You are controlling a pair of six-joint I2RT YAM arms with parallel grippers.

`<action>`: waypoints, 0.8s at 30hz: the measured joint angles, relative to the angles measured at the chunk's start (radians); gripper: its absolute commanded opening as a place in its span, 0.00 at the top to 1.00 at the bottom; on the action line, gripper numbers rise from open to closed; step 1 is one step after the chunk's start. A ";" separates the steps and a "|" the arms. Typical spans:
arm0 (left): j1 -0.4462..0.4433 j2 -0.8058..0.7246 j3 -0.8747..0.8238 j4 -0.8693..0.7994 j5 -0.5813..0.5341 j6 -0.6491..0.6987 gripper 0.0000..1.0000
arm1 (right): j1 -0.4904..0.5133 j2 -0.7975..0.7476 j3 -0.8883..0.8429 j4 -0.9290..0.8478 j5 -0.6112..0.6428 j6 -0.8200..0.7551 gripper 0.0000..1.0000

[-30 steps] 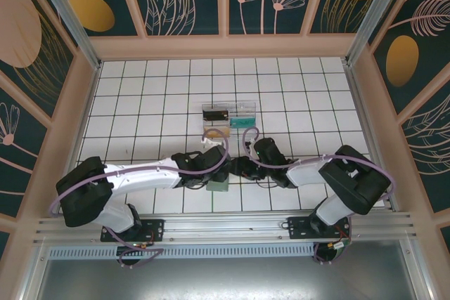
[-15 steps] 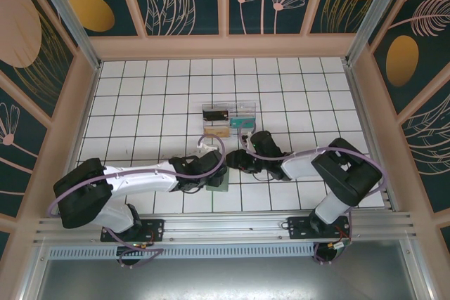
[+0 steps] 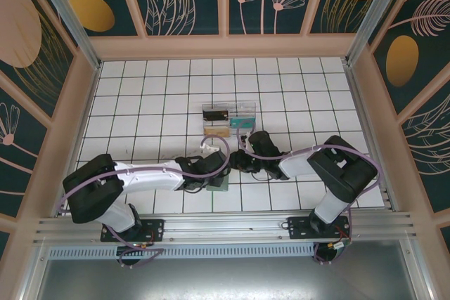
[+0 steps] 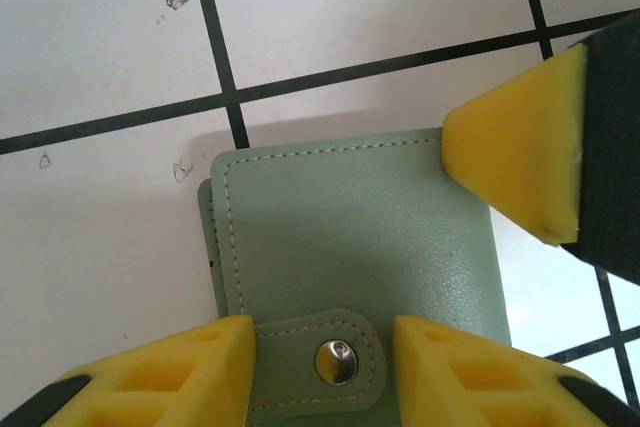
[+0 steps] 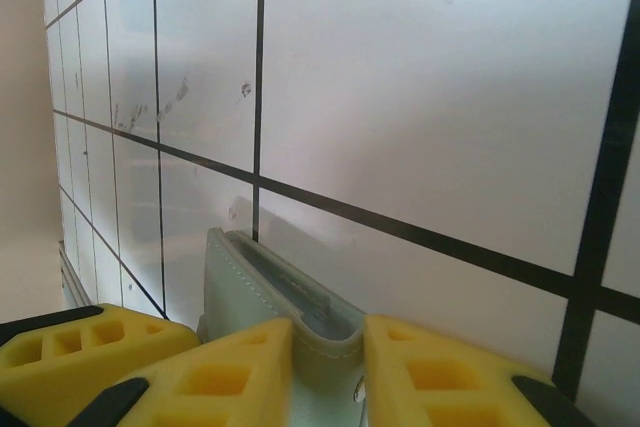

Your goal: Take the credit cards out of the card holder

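The card holder is a grey-green wallet lying folded on the white tiles, its snap tab fastened. It sits near the table's front. My left gripper is open above its cover, one finger on each side of the snap tab. My right gripper is part open around the card holder's edge, a yellow finger on each side. One right fingertip overlaps the holder's corner. Both grippers meet over the holder, left and right. The credit cards are hidden.
A clear compartmented tray stands just behind the grippers, holding flat dark, tan and teal pieces. Wooden walls fence the tiled table on three sides. The left gripper's finger lies close beside the right gripper.
The right gripper has moved left to the holder and its jaws have narrowed around the edge. The left gripper has settled lower over the holder's cover.
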 measured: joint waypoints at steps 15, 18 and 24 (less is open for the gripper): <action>-0.017 0.035 0.040 -0.019 -0.060 0.006 1.00 | 0.010 0.023 0.018 -0.005 0.018 -0.002 0.86; -0.006 -0.021 -0.010 0.005 -0.063 -0.019 1.00 | 0.023 0.046 0.026 0.010 0.018 -0.008 0.90; 0.051 -0.209 -0.141 0.063 -0.055 -0.074 1.00 | 0.048 0.078 0.031 0.065 0.006 -0.009 0.90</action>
